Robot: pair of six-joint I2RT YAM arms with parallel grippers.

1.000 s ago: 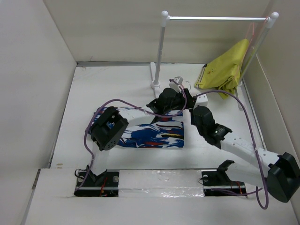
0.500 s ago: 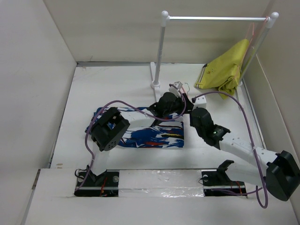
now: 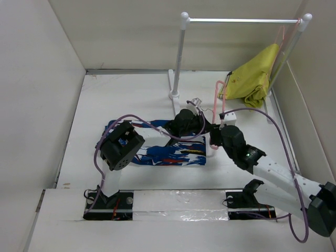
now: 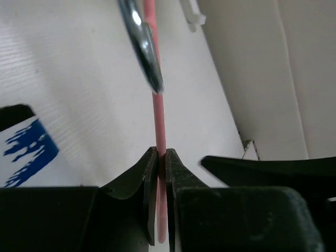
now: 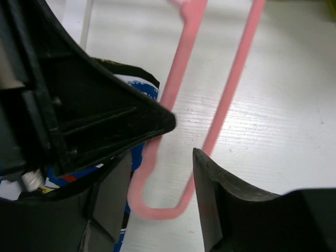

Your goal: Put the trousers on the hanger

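Tabletop (image 3: 131,100) holds the trousers (image 3: 173,154) flat, unhung; left gripper (image 4: 161,157) pinches the hanger (image 4: 159,126), right gripper (image 5: 184,135) gapes beside it.

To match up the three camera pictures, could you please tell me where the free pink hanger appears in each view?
Top external: the hanger, right of centre, beside the arms' wrists.
Left wrist: centre, a vertical bar pinched by the left gripper.
Right wrist: centre, its looped end between the right gripper's open fingers.
Shared landmark: the trousers.
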